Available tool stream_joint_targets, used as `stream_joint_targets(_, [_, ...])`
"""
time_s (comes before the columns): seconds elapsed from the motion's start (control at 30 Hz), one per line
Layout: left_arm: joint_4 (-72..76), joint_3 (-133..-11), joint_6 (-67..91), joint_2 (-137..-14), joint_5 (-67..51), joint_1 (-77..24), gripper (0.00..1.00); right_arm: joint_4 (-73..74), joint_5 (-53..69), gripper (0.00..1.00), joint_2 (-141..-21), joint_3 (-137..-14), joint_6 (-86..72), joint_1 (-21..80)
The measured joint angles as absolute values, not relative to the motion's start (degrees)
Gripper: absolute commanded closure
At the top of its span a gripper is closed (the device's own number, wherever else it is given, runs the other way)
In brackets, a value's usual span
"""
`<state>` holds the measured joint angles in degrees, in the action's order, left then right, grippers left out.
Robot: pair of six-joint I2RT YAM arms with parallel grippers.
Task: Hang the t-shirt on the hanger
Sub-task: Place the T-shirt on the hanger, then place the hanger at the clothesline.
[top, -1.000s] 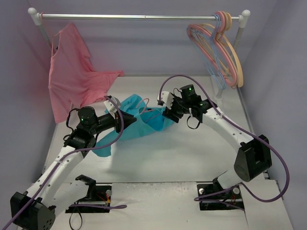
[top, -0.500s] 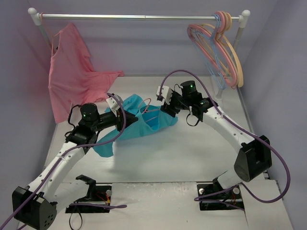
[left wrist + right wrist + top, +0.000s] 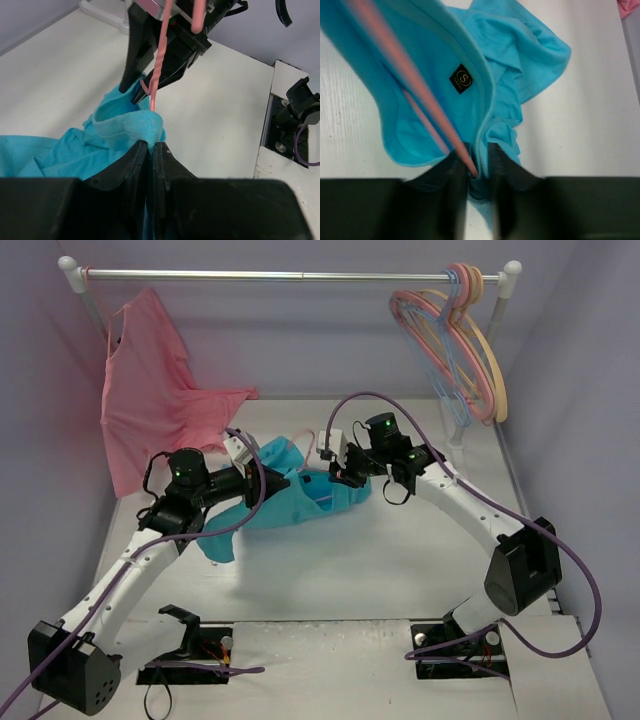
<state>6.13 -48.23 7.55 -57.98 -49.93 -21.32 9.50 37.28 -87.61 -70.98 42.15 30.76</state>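
Observation:
The teal t-shirt (image 3: pixel 285 505) lies bunched on the table between my two arms. My left gripper (image 3: pixel 281 483) is shut on a fold of the t-shirt (image 3: pixel 131 125) near its neck opening. My right gripper (image 3: pixel 335 473) is shut on the thin pink wire hanger (image 3: pixel 420 100), with the t-shirt's neck edge (image 3: pixel 487 100) pressed beside the wire between the fingers. In the left wrist view the hanger (image 3: pixel 158 75) hangs from the right gripper's black fingers (image 3: pixel 137 60), its lower end dipping into the neck opening. Most of the hanger is hidden in the cloth.
A metal rail (image 3: pixel 300 275) runs across the back. A large pink garment (image 3: pixel 150 400) hangs at its left end. Several hangers, one thick tan and others thin blue and pink (image 3: pixel 465 340), hang at its right end. A purple cable (image 3: pixel 560 540) loops off the right arm.
The right gripper has moved closer to the left one over the shirt. The shirt lies much as before between them.

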Motion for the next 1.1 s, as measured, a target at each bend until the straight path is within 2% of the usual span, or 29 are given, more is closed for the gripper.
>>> stream_joint_targets(0.13, [6.0, -49.0, 6.0, -58.1, -47.5, -20.6, 1.0, 12.1, 39.0, 1.0, -87.8, -71.0, 43.9, 31.4])
stream_joint_targets(0.3, [3.2, -50.2, 3.2, -57.4, -46.1, -20.6, 1.0, 13.4, 38.8, 1.0, -87.7, -72.5, 44.4, 31.5])
stream_joint_targets(0.33, [2.4, -50.5, 2.8, -57.3, -45.3, -20.7, 0.96, 13.6, 38.6, 1.0, -87.5, -72.8, 44.4, 31.5])
stream_joint_targets(0.37, [1.5, -50.9, 2.1, -57.1, -44.3, -20.7, 0.85, 13.6, 38.3, 1.0, -87.2, -72.9, 44.5, 31.5])
stream_joint_targets(0.43, [-0.9, -52.2, 0.9, -56.9, -41.4, -21.1, 0.8, 13.9, 36.8, 1.0, -85.9, -73.3, 44.5, 31.5])
stream_joint_targets(0.47, [-2.2, -53.0, 0.3, -56.8, -39.8, -21.1, 0.74, 14.0, 35.8, 1.0, -85.0, -73.4, 44.4, 31.3])
stream_joint_targets(0.67, [-8.2, -57.9, -2.5, -56.5, -26.0, -20.7, 0.65, 14.7, 29.3, 1.0, -79.2, -76.3, 44.4, 30.2])
stream_joint_targets(0.8, [-11.1, -61.9, -4.1, -56.4, -14.4, -20.7, 0.45, 15.6, 26.1, 1.0, -77.2, -81.2, 44.4, 30.1])
stream_joint_targets(0.93, [-14.5, -70.3, -4.5, -57.6, -2.7, -20.6, 0.39, 15.5, 22.8, 1.0, -77.2, -87.7, 44.0, 30.0])
stream_joint_targets(1.1, [-16.5, -81.4, -3.7, -59.5, 8.1, -20.5, 0.37, 13.7, 18.7, 1.0, -79.2, -99.6, 43.4, 30.0])
